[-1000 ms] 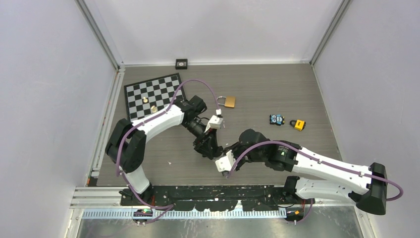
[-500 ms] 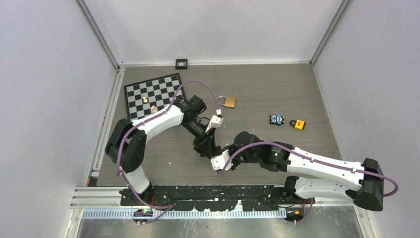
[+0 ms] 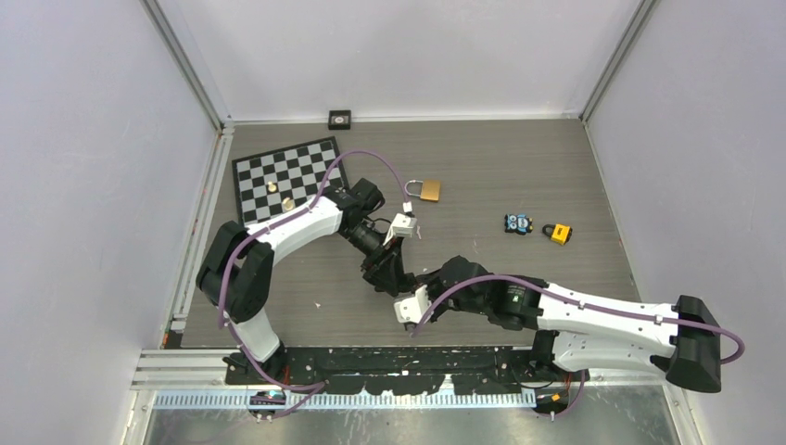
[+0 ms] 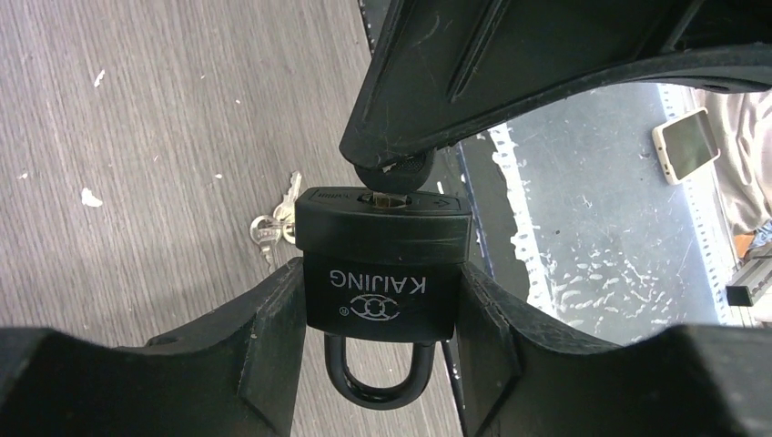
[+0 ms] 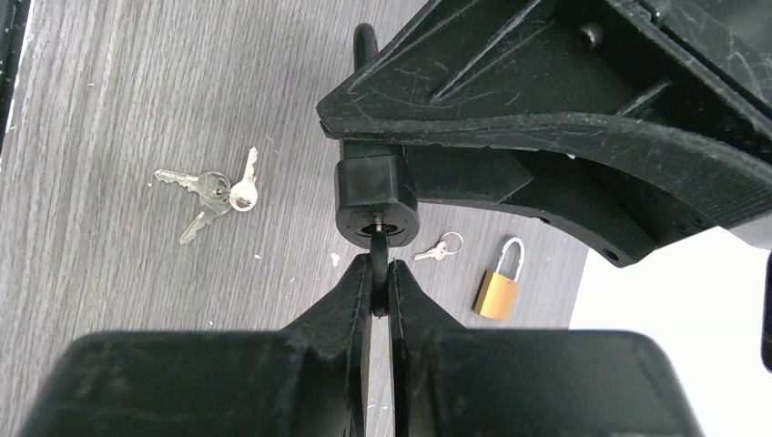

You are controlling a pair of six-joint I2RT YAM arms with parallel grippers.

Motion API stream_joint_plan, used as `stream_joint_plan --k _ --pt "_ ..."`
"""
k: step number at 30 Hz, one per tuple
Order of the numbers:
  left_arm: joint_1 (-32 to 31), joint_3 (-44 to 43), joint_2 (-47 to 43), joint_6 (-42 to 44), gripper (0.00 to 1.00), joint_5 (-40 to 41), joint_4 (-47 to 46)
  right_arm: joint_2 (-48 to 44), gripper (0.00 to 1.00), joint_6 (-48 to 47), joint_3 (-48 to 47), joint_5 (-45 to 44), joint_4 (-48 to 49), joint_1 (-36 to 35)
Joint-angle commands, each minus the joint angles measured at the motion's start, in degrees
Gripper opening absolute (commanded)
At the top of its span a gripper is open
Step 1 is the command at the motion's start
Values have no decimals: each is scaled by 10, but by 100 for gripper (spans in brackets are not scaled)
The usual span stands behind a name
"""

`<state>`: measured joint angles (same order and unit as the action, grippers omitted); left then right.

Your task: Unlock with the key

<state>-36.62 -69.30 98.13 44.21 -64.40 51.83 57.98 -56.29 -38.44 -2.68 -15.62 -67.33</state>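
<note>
Setting: grey wood-grain table (image 3: 519, 158), enclosed by plain white walls (image 3: 417, 56).

- Left gripper (image 3: 385, 269): fingers part-way apart, clamped on either side of the black padlock (image 4: 382, 264). The lock is held off the table near its front middle, shackle towards the wrist and keyhole face towards the other arm.
- Right gripper (image 5: 380, 273): fingers almost together, pinching the black head of the key (image 5: 378, 228), whose blade sits in the lock's keyhole.
- Loose key bunch (image 5: 211, 191): flat on the table beside the held lock.
- Small key ring (image 5: 440, 248): next to the brass padlock (image 3: 428, 190).
- Checkerboard (image 3: 283, 176): far left.
- Small yellow lock (image 3: 558, 233): right, just beside a blue object (image 3: 519, 223).
</note>
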Motion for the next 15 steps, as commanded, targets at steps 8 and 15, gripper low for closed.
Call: stream_joint_plan --k 8,15 --pt "-6 -33 -26 6 0 -119 -11 13 1 23 -14 19 53 1" --pt "-6 -14 -40 -14 0 -82 -50 31 0 75 -30 18 56 6"
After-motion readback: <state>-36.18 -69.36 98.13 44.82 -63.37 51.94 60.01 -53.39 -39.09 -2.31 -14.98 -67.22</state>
